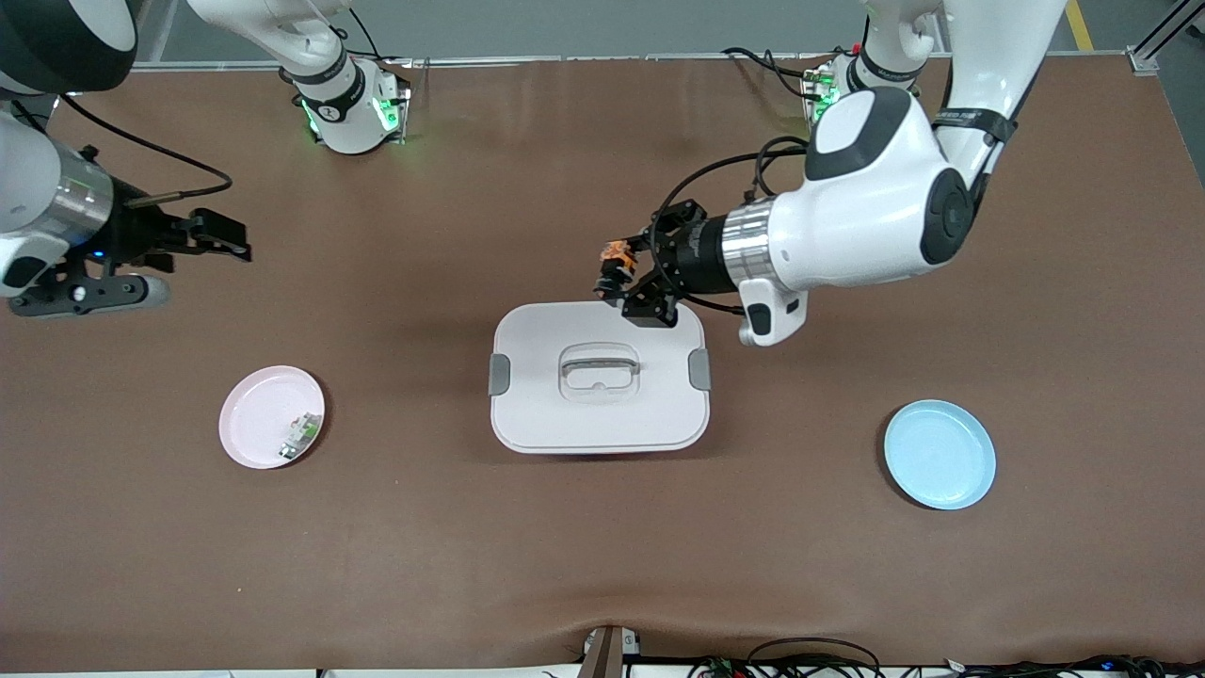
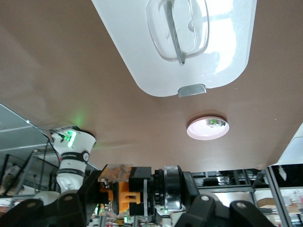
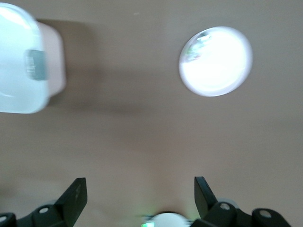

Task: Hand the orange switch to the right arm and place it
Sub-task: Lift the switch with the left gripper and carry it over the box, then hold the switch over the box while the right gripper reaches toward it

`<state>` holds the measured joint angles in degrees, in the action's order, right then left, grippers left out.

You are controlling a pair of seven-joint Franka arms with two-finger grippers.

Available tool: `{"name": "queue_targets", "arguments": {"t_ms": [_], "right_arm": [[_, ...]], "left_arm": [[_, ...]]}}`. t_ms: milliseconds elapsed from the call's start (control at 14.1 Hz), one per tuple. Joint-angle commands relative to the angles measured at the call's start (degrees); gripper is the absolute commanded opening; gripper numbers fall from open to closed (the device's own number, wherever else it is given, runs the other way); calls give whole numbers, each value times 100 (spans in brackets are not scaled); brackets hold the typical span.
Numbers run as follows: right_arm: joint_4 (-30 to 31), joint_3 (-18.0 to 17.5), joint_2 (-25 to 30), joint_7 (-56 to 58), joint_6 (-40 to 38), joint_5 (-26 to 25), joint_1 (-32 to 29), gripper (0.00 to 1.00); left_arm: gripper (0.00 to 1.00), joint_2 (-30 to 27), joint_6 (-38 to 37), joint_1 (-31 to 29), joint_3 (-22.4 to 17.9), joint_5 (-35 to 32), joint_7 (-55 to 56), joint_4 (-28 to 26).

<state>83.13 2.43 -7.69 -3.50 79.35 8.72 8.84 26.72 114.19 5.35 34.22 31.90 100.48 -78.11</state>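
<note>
My left gripper [image 1: 617,273] is shut on the orange switch [image 1: 615,254], a small black and orange part, and holds it in the air over the edge of the white box nearest the robots. In the left wrist view the switch [image 2: 124,189] sits crosswise between my left gripper's fingers [image 2: 137,203]. My right gripper [image 1: 229,238] is open and empty, up over the table at the right arm's end. The right wrist view shows my right gripper [image 3: 139,194] with its fingertips [image 3: 76,194] wide apart and nothing between them.
A white lidded box [image 1: 527,414] with a handle stands mid-table. A pink plate [image 1: 249,414] holding a small pale green-and-white part [image 1: 299,436] lies toward the right arm's end. A blue plate [image 1: 939,455] lies toward the left arm's end.
</note>
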Motion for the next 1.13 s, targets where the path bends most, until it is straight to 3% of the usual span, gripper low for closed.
{"name": "queue_targets", "arguments": {"t_ms": [0, 283, 637, 920, 1062], "right_arm": [[229, 47, 75, -509, 36, 743, 13, 100], [694, 47, 311, -949, 404, 1859, -22, 100], [1591, 29, 865, -1732, 1406, 2755, 162, 100], [1794, 20, 1033, -2179, 1925, 3179, 434, 100], [1795, 20, 1042, -2496, 2398, 3233, 863, 100]], "left_arm": [[0, 140, 331, 185, 14, 89, 602, 146], [0, 175, 525, 353, 14, 89, 902, 147], [0, 271, 998, 555, -21, 54, 1052, 138], [0, 412, 1219, 695, -38, 10, 1035, 147], [0, 482, 1342, 835, -152, 1, 1035, 138]]}}
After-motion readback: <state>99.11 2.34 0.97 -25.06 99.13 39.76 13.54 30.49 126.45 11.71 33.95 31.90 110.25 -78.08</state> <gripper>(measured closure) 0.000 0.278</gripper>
